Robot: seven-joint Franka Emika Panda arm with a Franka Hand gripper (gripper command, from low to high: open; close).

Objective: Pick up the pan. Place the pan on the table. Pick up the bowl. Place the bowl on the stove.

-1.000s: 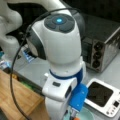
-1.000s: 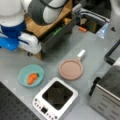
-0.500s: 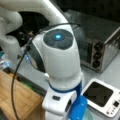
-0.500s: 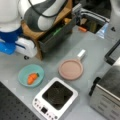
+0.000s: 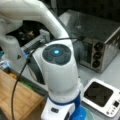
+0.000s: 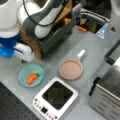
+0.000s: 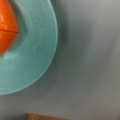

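Note:
The dusty-pink pan (image 6: 70, 69) lies flat on the grey table (image 6: 92, 50), its white handle (image 6: 81, 53) pointing toward a front view's top; nothing touches it. The teal bowl (image 6: 31, 75) with an orange food piece (image 6: 32, 78) sits on the table to its left. In the wrist view the bowl (image 7: 35, 55) fills the left side with the orange piece (image 7: 7, 25) at the top left. My gripper (image 6: 23, 60) hangs just above the bowl's upper left rim, its fingers hidden by the white-and-blue hand. The stove (image 6: 55, 98) has a bare black top.
A silver toaster oven (image 6: 107, 97) stands at a front view's right, behind the stove (image 5: 102, 96) in a front view. A wooden board (image 5: 17, 97) and a dark crate (image 6: 55, 37) of items lie under the arm. A wooden edge (image 7: 45, 117) shows at the wrist view's bottom.
The arm has shifted down and nearer to the bowl. Pan, bowl and stove have not moved.

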